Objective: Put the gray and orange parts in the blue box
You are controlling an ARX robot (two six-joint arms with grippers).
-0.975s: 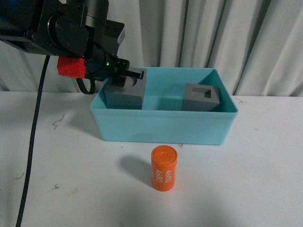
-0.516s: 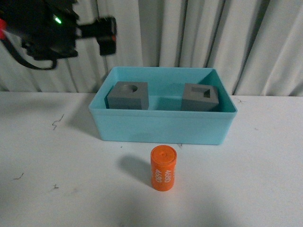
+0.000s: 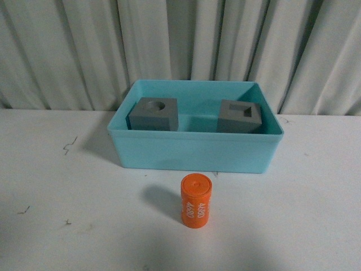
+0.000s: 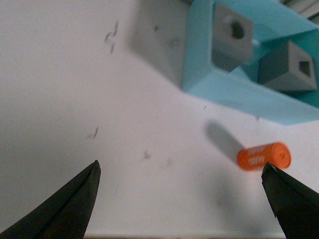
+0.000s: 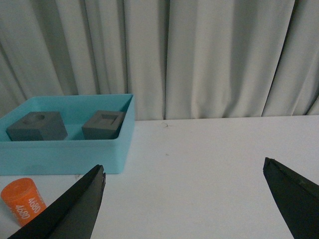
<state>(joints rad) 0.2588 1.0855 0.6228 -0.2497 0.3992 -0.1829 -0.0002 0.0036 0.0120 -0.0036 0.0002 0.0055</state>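
Now the left hand (image 4: 179,167) has withdrawn, agape and empty like the right hand (image 5: 184,165); both gray cubes (image 3: 152,114) boxed, orange cylinder (image 3: 196,201) remaining.

Soft even light; orange cylinder (image 3: 196,201) casts faint leftward shadow; left wrist view blurry.

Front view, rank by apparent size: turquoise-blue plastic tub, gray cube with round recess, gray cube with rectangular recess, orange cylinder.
1. Turquoise-blue plastic tub.
2. Gray cube with round recess and gray cube with rectangular recess: alike, partly hidden by its wall.
3. Orange cylinder: nearer the camera, so unsure.
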